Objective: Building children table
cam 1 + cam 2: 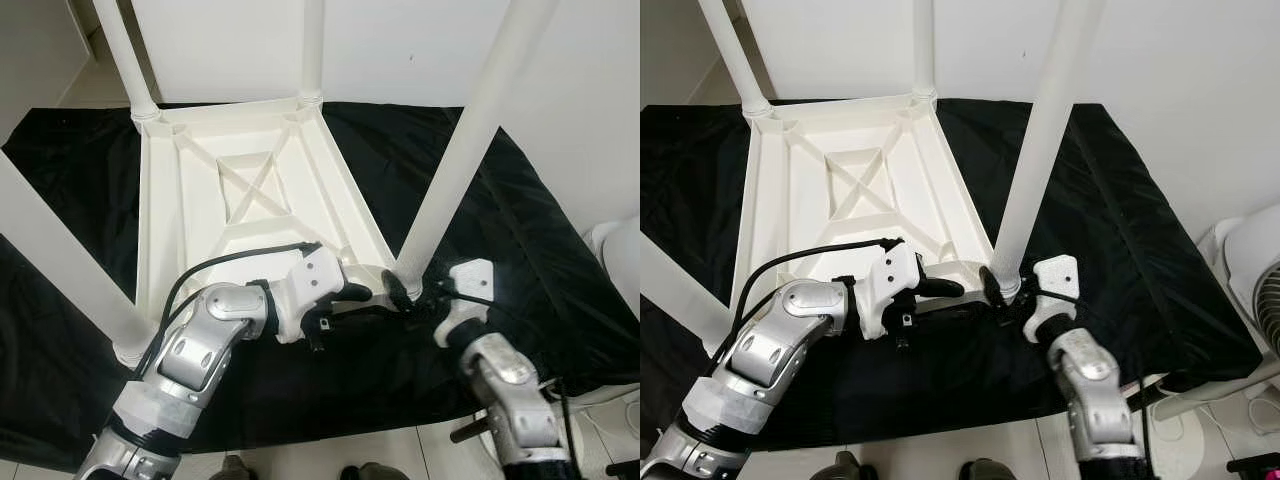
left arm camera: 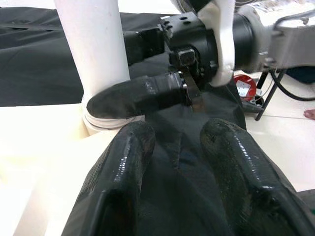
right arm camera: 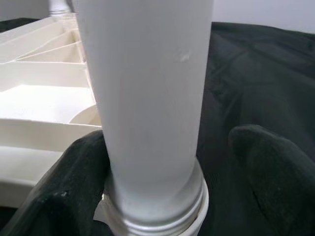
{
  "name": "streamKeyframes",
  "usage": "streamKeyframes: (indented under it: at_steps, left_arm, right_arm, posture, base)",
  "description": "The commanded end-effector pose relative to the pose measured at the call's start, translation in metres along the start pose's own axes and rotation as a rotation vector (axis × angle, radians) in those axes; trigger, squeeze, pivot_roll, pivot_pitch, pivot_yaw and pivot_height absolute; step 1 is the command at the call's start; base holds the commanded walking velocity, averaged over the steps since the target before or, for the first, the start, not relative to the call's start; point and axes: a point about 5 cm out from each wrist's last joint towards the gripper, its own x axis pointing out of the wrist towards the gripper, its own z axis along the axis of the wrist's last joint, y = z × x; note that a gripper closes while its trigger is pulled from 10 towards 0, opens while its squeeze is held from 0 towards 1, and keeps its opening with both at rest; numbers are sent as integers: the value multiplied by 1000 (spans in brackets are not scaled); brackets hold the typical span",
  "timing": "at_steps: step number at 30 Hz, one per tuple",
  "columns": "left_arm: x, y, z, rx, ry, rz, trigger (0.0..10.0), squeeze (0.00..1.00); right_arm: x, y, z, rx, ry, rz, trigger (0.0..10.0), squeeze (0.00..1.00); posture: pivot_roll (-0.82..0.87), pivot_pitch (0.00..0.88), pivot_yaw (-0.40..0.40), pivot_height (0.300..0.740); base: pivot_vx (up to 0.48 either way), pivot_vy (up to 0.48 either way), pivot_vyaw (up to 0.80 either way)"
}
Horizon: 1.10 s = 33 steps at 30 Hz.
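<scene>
Left eye view: an upturned white table [image 1: 250, 190] lies on a black sheet [image 1: 520, 260], its legs standing upward. The near-right leg [image 1: 470, 140] rises from the table's near-right corner. The left hand [image 1: 360, 312] is at the table's near edge, short of that leg's base; the right hand [image 1: 420, 292] meets the same base from the sheet side.

Right eye view: the same scene; a white fan [image 1: 1255, 275] stands beyond the sheet, well apart from the table.

Left wrist view: the left hand's fingers [image 2: 123, 177] stand narrowly apart over sheet and table edge, gripping nothing; one right-hand finger [image 2: 133, 98] presses the leg's collar.

Right wrist view: the right hand's fingers [image 3: 74, 182] stand wide either side of the leg; one touches it, the other stands clear.
</scene>
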Motion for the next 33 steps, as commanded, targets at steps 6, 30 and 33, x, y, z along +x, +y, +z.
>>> streamKeyframes:
  at_steps: [6,30,33]
  left_arm:
    - [2,2,4,23,-2,32,10000,0]
    - [-1,1,3,14,3,57,10000,0]
    - [-1,1,3,15,4,56,10000,0]
  right_arm:
    - [16,-1,1,-75,26,192,10000,0]
    - [21,-12,-9,-64,77,158,10000,0]
    - [21,-10,-9,-46,77,124,10000,0]
  posture:
    - [-123,36,5,740]
    - [-104,50,-14,740]
    - [-106,53,-15,740]
  base:
    - [0,0,0]
    - [0,0,0]
    - [0,0,0]
